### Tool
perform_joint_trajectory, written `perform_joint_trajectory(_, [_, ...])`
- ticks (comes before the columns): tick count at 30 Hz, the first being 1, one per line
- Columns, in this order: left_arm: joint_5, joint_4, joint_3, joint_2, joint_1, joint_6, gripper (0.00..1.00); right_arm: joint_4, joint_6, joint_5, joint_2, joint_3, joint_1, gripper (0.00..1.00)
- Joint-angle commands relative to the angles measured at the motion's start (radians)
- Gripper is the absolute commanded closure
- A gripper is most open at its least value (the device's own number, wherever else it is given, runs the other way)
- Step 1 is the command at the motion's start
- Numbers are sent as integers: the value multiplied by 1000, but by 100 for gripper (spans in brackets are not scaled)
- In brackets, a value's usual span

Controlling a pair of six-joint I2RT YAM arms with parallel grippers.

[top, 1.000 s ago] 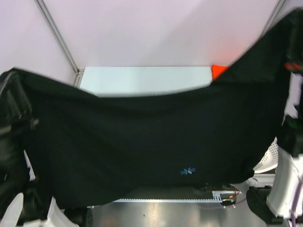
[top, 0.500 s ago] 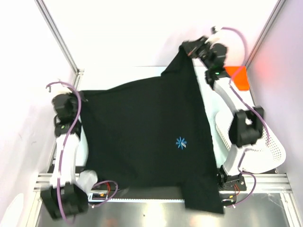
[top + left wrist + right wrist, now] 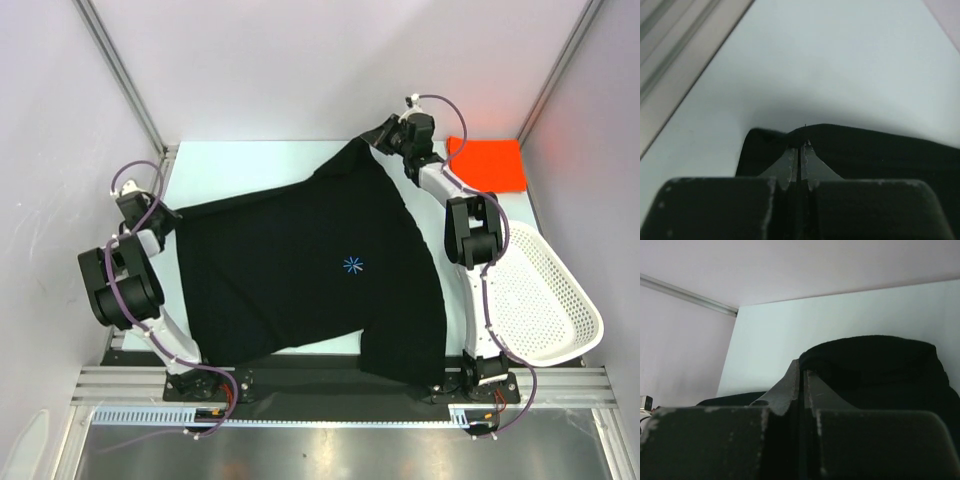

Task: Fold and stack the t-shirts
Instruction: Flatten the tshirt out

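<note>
The black t-shirt (image 3: 300, 280) lies spread across the pale table, its small blue starburst print (image 3: 352, 265) facing up and its lower right part hanging over the front rail. My left gripper (image 3: 168, 214) is shut on the shirt's left edge, low at the table's left side. In the left wrist view the black cloth (image 3: 880, 150) is pinched between the closed fingertips (image 3: 792, 156). My right gripper (image 3: 382, 137) is shut on the shirt's far corner. The right wrist view shows cloth (image 3: 875, 360) bunched at the closed tips. The orange-red t-shirt (image 3: 488, 163) lies flat at the back right.
A white mesh basket (image 3: 545, 300) stands at the right edge of the table, beside the right arm. Metal frame posts (image 3: 125, 75) rise at the back left and back right corners. The aluminium rail (image 3: 300, 385) runs along the front.
A second ago the black shirt hung stretched in the air in front of the camera. Both arms have since swung it down and inward, and it now lies on the table.
</note>
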Motion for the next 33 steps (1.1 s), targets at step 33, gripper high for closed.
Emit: perform_joint_trajectory(33, [227, -67, 275, 77, 21, -133, 100, -82, 39, -72, 70, 367, -98, 100])
